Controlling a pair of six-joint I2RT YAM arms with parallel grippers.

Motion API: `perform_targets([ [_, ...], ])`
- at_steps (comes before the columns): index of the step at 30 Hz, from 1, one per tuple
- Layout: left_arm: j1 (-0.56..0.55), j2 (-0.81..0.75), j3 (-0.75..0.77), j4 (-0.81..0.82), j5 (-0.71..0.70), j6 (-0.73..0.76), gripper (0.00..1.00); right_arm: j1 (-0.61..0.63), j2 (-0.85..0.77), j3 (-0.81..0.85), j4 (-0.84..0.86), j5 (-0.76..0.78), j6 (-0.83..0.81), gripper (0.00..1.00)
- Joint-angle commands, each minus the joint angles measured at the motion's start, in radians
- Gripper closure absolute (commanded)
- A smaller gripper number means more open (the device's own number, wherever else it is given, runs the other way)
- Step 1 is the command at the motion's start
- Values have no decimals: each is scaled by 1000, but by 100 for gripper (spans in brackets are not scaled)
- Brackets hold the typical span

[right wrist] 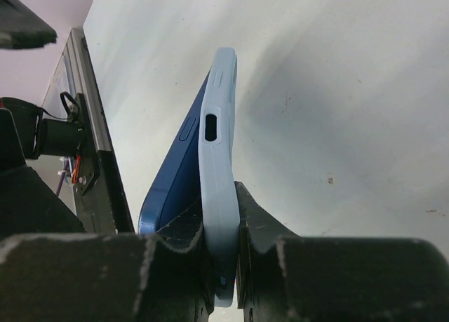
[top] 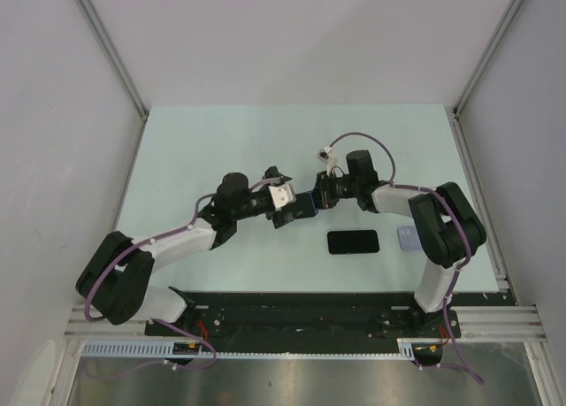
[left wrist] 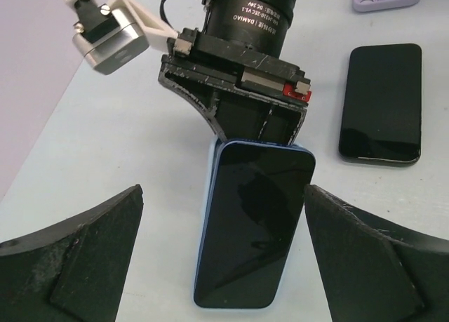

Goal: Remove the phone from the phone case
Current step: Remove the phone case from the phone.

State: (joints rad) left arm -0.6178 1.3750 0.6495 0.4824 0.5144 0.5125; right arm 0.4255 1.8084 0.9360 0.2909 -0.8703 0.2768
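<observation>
A phone with a dark screen (left wrist: 256, 217) sits in a light blue phone case (right wrist: 219, 161), held up off the table between the two arms (top: 305, 204). My right gripper (right wrist: 221, 245) is shut on the case's end. In the right wrist view the dark blue phone body (right wrist: 172, 178) angles away from the case near the fingers and meets it again at the far end. My left gripper (left wrist: 223, 192) is open, with one finger (left wrist: 84, 252) on each side of the phone's free end, neither touching it.
A second black phone (top: 353, 241) lies flat on the pale green table (top: 221, 141), near the right arm. An empty lilac case (top: 406, 238) lies just right of it. White walls and metal rails enclose the table.
</observation>
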Motion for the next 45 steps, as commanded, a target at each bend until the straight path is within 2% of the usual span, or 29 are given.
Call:
perform_targets([
  [1,-26,18,-2,15,6,52,0,21,-3,60,14,-27,-28,100],
  [11,-80,88,4,15,-91,37,0,32,-4,73,-7,-33,-28,100],
  [25,-106,116,9,19,-140,40,0,35,-11,78,-16,-52,-30,100],
  [32,-106,125,9,22,-140,38,0,41,-11,78,-15,-105,-31,100],
  [45,-106,133,4,22,-134,37,0,47,-14,86,-27,-110,-36,100],
])
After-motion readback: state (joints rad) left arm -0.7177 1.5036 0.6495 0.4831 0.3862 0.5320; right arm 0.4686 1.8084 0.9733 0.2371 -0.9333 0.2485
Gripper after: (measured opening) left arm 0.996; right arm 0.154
